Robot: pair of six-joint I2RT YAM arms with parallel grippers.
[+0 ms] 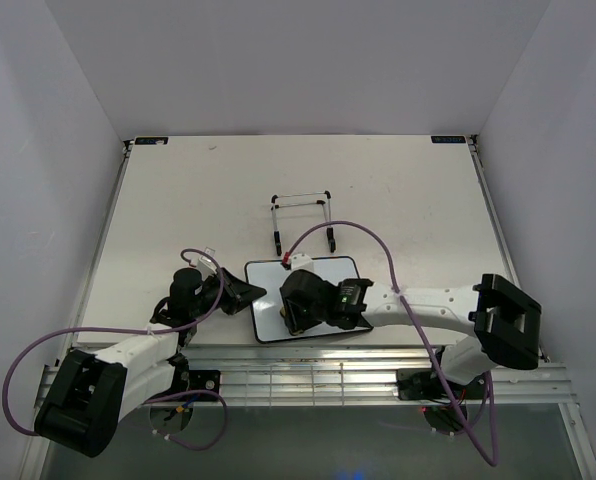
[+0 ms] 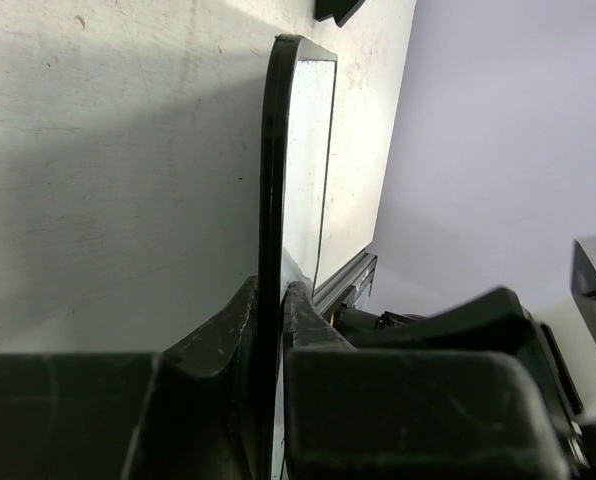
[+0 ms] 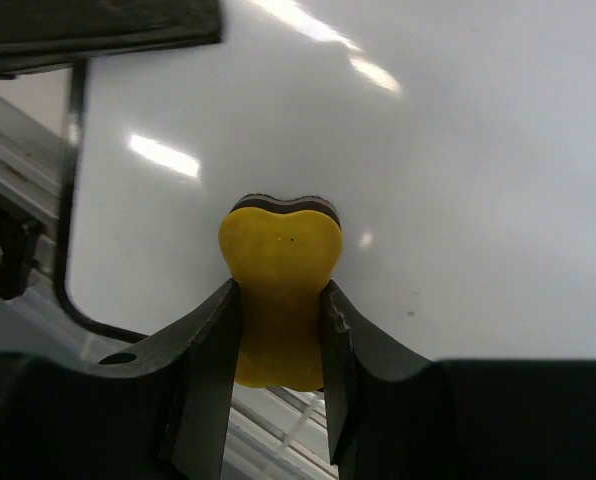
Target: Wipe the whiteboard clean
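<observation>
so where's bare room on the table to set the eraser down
Open table right of the wire stand, left of it, and beyond it to the far edge. Crowded near: the left hand clamps the whiteboard, the right hand holds the eraser over it.

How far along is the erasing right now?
Grips look done: the left tool clamps the whiteboard by its edge, and the right tool holds the yellow eraser against it. Wiping is in hand. The visible surface looks clean, but what lies under that tool in the top view is hidden and needs checking.
</observation>
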